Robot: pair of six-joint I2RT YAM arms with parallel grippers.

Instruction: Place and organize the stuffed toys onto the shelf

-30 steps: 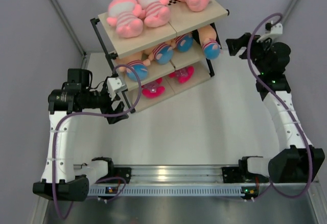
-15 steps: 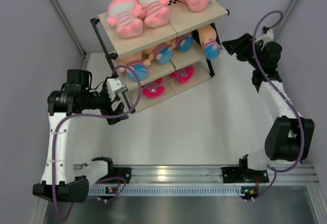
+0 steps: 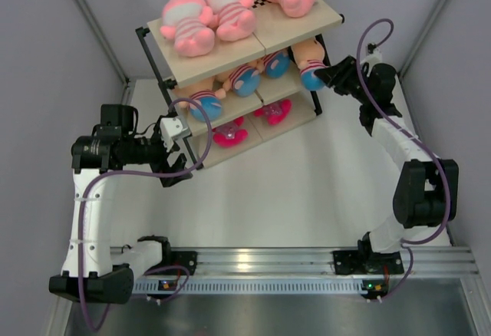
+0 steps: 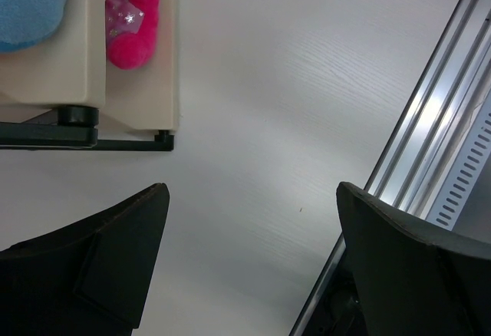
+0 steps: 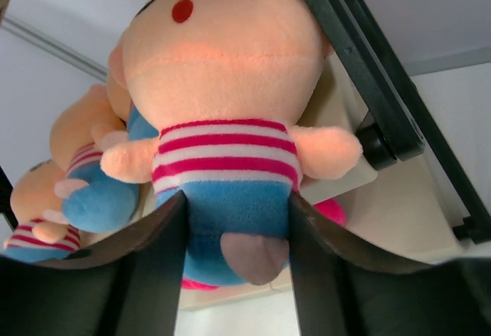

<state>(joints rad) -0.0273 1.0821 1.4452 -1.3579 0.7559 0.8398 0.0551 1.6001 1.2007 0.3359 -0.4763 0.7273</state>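
The shelf (image 3: 326,20) stands at the back of the table. Three pink stuffed toys (image 3: 229,8) lie on its top board. Boy dolls sit on the middle tier, among them the rightmost boy doll (image 5: 226,121) with a striped shirt and blue bottom. My right gripper (image 5: 236,221) is at that tier's right end (image 3: 326,75), its fingers (image 5: 153,259) pressed against both sides of the doll's blue bottom. Three more boy dolls (image 5: 92,175) sit to its left. My left gripper (image 3: 184,156) is open over bare table (image 4: 253,198), near the shelf's front left foot.
Bright pink plush pieces (image 3: 229,133) lie on the bottom tier; one (image 4: 134,18) shows in the left wrist view beside the shelf's black foot bar (image 4: 84,140). A black frame post (image 5: 360,67) runs close to my right gripper. The metal base rail (image 4: 437,121) lies by my left gripper.
My right arm has swung left to the shelf's right end, and its jaws have narrowed onto the rightmost boy doll. The left arm has not moved.
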